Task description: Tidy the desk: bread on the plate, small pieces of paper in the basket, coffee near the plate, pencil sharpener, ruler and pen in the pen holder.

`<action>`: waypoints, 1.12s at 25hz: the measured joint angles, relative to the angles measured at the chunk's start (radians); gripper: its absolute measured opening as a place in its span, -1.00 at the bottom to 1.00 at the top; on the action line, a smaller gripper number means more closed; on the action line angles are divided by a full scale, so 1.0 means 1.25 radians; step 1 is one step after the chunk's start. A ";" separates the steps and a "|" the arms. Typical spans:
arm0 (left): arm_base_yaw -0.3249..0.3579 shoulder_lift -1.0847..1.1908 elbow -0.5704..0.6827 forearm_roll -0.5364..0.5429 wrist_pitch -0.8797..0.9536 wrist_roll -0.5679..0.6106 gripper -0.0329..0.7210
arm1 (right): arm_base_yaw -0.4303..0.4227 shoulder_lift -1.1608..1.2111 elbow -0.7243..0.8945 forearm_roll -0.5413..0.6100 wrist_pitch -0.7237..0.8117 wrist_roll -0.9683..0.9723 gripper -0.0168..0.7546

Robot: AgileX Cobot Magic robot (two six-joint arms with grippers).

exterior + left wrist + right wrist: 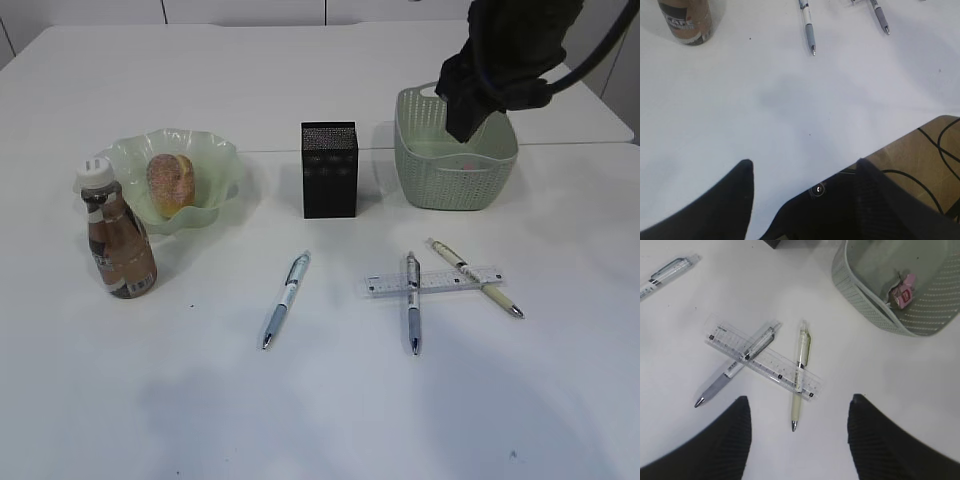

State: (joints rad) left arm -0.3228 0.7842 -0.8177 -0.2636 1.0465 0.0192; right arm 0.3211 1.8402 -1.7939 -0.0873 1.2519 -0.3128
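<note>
The bread point(170, 183) sits in the wavy green plate point(215, 160) at the left of the white tabletop point(320, 400), and the coffee bottle point(117, 242) stands upright just in front of the plate's left side. The black mesh pen holder point(329, 170) stands upright in the middle, with the green basket point(455, 175) to its right; a small pink scrap point(903, 294) lies inside the basket. 3 pens lie on the tabletop: a grey pen point(286, 298) alone, a second grey pen point(413, 302) and a cream pen point(474, 277) both crossing the clear ruler point(433, 281). The right gripper point(799, 437) hangs above the ruler, jaws wide apart and empty. The left gripper point(802, 200) hovers over the bare near edge, jaws likewise parted and holding nothing.
</note>
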 joint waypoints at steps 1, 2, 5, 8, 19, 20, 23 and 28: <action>0.000 0.000 0.000 0.000 0.008 0.000 0.28 | 0.000 0.000 0.000 0.000 0.000 -0.003 0.29; 0.000 0.000 0.000 0.001 0.016 0.000 0.28 | 0.000 0.000 0.000 0.000 0.000 -0.005 0.29; 0.000 0.000 0.000 0.001 0.028 0.000 0.28 | 0.000 0.000 0.000 -0.007 0.000 -0.041 0.29; 0.000 0.000 0.000 0.001 0.028 0.000 0.28 | 0.000 0.000 0.000 -0.012 0.000 -0.108 0.29; 0.000 0.000 0.000 0.001 0.028 0.000 0.28 | 0.000 0.014 0.000 0.006 0.000 -0.400 0.29; 0.000 0.000 0.000 0.001 0.028 0.000 0.28 | 0.000 0.017 0.000 0.008 0.000 -0.402 0.29; 0.000 0.000 0.000 0.001 0.030 0.000 0.28 | 0.000 0.047 0.000 0.025 -0.002 -0.450 0.29; 0.000 0.000 0.000 0.001 0.033 0.000 0.28 | 0.000 0.083 0.000 0.053 -0.004 -0.511 0.29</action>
State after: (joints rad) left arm -0.3228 0.7842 -0.8177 -0.2621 1.0881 0.0192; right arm 0.3211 1.9437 -1.7939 -0.0213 1.2470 -0.9516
